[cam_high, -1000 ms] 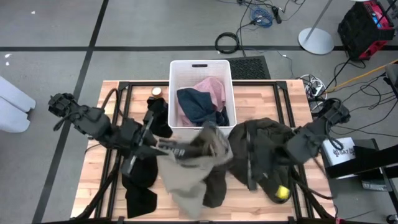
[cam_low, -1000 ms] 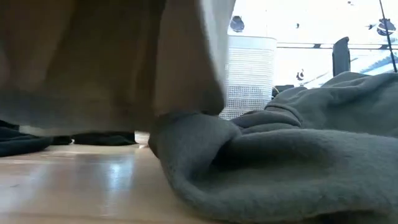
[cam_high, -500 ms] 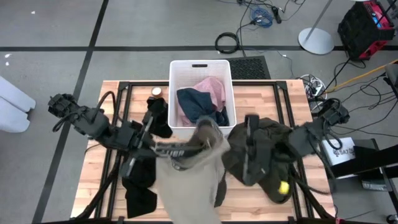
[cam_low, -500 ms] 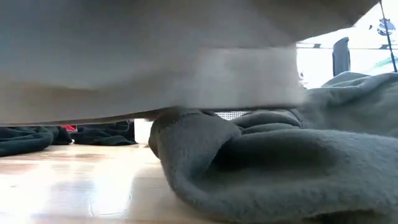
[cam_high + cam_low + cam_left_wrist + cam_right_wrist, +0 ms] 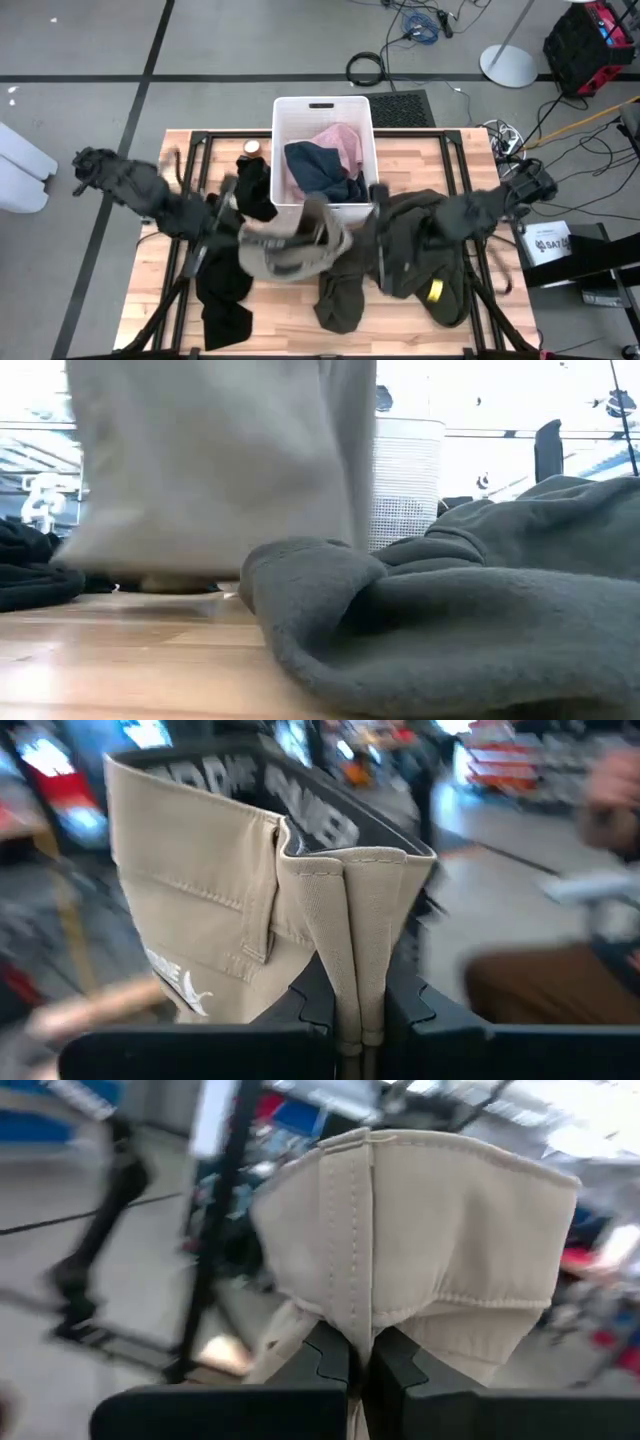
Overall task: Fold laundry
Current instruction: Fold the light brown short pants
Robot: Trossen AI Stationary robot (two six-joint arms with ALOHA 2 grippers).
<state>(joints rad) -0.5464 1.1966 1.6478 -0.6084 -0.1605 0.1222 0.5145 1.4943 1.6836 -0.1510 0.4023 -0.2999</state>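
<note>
1. Left gripper [image 5: 358, 1020]: dark fingers [image 5: 310, 1005] pinched tight on a seamed fold of cloth.
2. Beige-tan garment [image 5: 215, 910]: rises upright from the grip, with stitched waistband, small white printed logo.
3. Background: blurred.

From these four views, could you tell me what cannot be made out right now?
- High view: both grippers blurred; the beige garment covers their tips.
- Low view: the beige garment and the olive-grey garment block the table behind.
- Left wrist and right wrist views: the beige garment fills the middle of the picture; background blurred.
- White bin: clothes hide its bottom.
</note>
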